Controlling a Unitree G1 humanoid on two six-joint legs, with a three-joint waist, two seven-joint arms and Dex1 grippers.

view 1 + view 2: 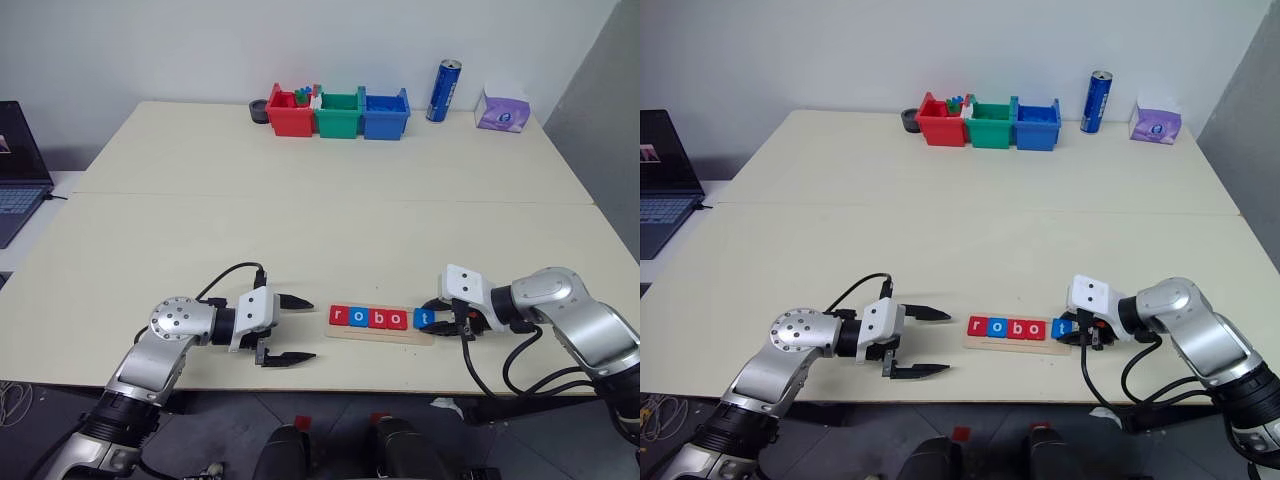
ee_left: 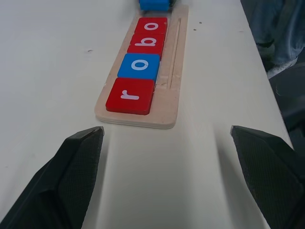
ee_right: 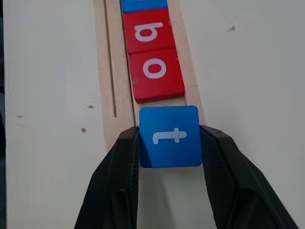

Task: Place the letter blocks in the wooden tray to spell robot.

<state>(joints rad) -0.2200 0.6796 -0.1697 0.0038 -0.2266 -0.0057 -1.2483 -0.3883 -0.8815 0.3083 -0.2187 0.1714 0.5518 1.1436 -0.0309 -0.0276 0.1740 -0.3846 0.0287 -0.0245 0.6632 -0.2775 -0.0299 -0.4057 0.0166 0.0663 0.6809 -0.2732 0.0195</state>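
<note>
Wooden tray (image 1: 379,331): long, narrow, light wood, shallow groove along one long side. Lies flat on the worktop, low centre of the left eye view, long axis running left-right. Four letter blocks seated in it in a row, edges touching: red "r" (image 1: 340,316), blue "o" (image 1: 359,317), red "b" (image 1: 378,318), red "o" (image 1: 397,319). Blue "t" block (image 3: 170,136) is at the tray's right end, just beside the last "o" with a small gap, clamped on both sides by the right pincer (image 3: 170,157).
</note>
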